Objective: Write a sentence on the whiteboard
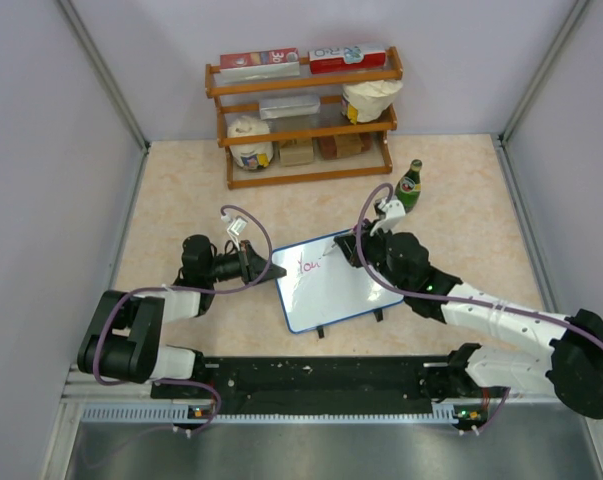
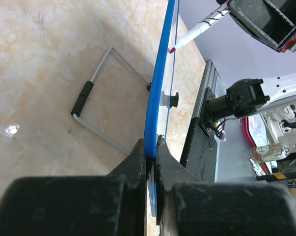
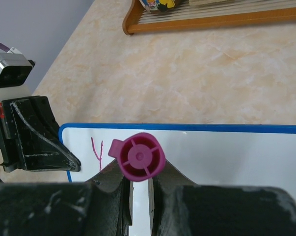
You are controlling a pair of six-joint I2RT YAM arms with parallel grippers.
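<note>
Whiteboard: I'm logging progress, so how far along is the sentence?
Done: a few pink strokes at one end of the whiteboard. In hand: left gripper clamps its edge, right gripper holds the marker over it. Remaining: most of the surface is blank.

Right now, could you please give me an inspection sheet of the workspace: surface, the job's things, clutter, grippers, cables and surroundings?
Surface: beige marbled tabletop, no spills seen.
Job's things: whiteboard mid-table, a few red strokes near its far left corner; marker with a magenta end, tip at the board.
Clutter: wooden rack with boxes and food at the far edge; green bottle standing to its right.
Grippers: left gripper shut on the whiteboard's blue frame; right gripper shut on the marker.
Cables: purple cables looped along both arms, none seen snagged.
Surroundings: pale walls on three sides; black rail at the near edge.
</note>
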